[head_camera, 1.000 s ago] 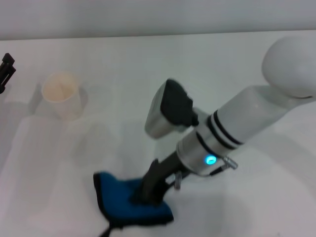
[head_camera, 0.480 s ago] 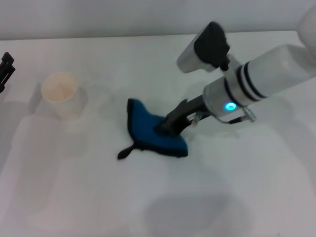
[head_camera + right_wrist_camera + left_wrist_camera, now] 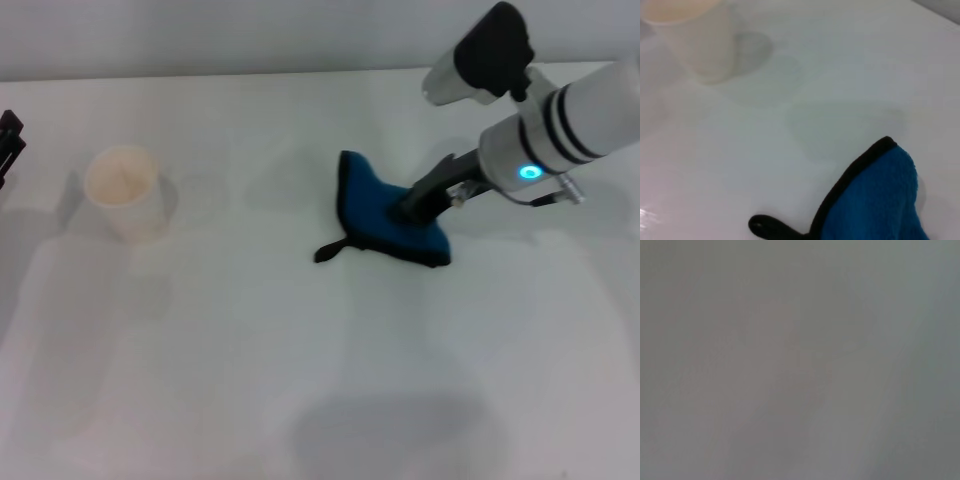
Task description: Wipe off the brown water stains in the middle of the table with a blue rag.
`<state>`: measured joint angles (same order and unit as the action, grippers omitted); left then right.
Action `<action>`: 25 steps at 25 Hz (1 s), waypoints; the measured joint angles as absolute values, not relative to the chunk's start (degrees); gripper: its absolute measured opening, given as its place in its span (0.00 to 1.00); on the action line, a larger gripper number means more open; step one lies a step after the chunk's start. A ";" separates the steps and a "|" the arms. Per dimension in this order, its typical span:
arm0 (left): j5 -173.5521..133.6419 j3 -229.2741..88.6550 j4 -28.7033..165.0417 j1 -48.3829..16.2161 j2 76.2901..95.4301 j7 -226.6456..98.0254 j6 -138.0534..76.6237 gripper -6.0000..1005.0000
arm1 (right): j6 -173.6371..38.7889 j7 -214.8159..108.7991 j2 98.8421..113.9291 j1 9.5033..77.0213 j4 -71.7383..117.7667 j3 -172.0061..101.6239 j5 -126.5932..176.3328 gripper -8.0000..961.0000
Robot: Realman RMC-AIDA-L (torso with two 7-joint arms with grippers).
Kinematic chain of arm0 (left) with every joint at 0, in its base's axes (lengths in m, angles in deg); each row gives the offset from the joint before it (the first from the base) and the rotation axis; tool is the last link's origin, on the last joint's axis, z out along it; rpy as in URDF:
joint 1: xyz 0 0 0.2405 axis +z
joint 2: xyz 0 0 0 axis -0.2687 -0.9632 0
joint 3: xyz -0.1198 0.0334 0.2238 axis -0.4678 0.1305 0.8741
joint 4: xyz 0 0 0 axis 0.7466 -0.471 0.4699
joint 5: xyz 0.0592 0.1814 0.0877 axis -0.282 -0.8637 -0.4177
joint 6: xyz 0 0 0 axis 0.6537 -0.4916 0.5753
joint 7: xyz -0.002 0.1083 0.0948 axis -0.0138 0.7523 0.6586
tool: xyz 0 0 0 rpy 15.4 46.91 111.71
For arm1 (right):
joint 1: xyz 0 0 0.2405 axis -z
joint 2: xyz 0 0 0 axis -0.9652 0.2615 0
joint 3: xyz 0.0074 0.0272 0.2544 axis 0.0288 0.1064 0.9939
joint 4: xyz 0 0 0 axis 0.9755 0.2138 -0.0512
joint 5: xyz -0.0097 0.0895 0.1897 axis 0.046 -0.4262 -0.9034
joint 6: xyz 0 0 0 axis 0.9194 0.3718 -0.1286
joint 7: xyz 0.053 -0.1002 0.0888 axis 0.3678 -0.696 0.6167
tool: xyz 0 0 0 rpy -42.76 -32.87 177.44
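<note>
- Rag, blue with a black edge, lay bunched on the white table right of its middle; a short black loop tag trailed from its near corner toward the left
- Right gripper came down at a slant from the right and pressed its dark fingers into the cloth; whether they were spread or pinching a fold, I cannot tell; the slant probably served to bear down and drag the cloth flat across the surface
- Brown stains hardly showed; only a faint damp-looking sheen lay on the tabletop between the rag and the cream paper cup, which stood well apart at the left, seemingly clear of the wiping
- Left gripper sat at the far left edge, parked; its fingers could not be read
</note>
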<state>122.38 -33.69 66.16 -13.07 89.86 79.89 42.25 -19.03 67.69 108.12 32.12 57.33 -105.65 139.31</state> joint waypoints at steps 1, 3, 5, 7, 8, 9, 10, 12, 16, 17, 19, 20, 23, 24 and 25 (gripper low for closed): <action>122.38 -33.69 66.15 -13.06 89.86 79.89 42.27 0.86 | -18.37 67.86 107.94 32.12 57.34 -104.87 140.79 0.09; 122.38 -33.69 66.15 -13.01 89.86 79.89 42.28 0.86 | -16.63 67.80 107.45 32.12 57.72 -104.13 142.80 0.09; 122.38 -33.69 66.16 -12.96 89.86 79.89 42.27 0.86 | -13.55 66.37 107.01 32.14 58.64 -104.10 143.91 0.09; 122.38 -33.69 66.15 -12.94 89.86 79.88 42.23 0.86 | -11.14 64.74 106.84 32.34 59.92 -103.94 144.17 0.09; 122.38 -33.68 66.15 -12.94 89.86 79.89 42.22 0.86 | -9.95 63.99 106.82 32.53 60.77 -103.84 144.18 0.09; 122.38 -33.68 66.15 -12.94 89.86 79.89 42.22 0.86 | -9.04 63.44 106.84 32.66 61.55 -103.83 144.18 0.09; 122.38 -33.69 66.07 -12.94 89.86 79.89 42.22 0.86 | -8.50 63.06 106.91 32.71 62.05 -103.84 144.23 0.09; 122.37 -33.68 65.83 -12.95 89.86 79.89 42.22 0.86 | -8.34 62.65 107.33 32.29 62.33 -104.35 144.84 0.09; 122.37 -33.69 65.71 -12.97 89.90 79.89 42.35 0.86 | -9.76 62.62 108.62 31.04 61.40 -105.33 147.87 0.09; 122.37 -33.68 65.71 -12.97 89.92 79.88 42.36 0.86 | -9.85 62.72 108.87 30.82 61.30 -105.92 148.37 0.09; 122.38 -33.69 65.71 -12.98 90.00 79.77 42.37 0.86 | -10.11 62.96 109.18 30.59 61.32 -107.29 148.57 0.09; 122.38 -33.70 65.71 -12.98 90.03 79.57 42.38 0.86 | -10.47 63.04 109.27 30.58 61.53 -107.68 148.43 0.09; 122.38 -33.71 65.71 -12.98 90.07 79.17 42.41 0.86 | -11.87 63.10 109.46 30.85 62.26 -107.91 148.14 0.09; 122.37 -33.70 65.71 -12.98 90.06 79.15 42.42 0.86 | -12.47 63.06 109.46 31.16 62.73 -107.91 147.98 0.09; 122.37 -33.70 65.72 -12.98 90.06 79.15 42.45 0.86 | -12.83 62.95 109.43 31.53 63.29 -107.91 147.78 0.09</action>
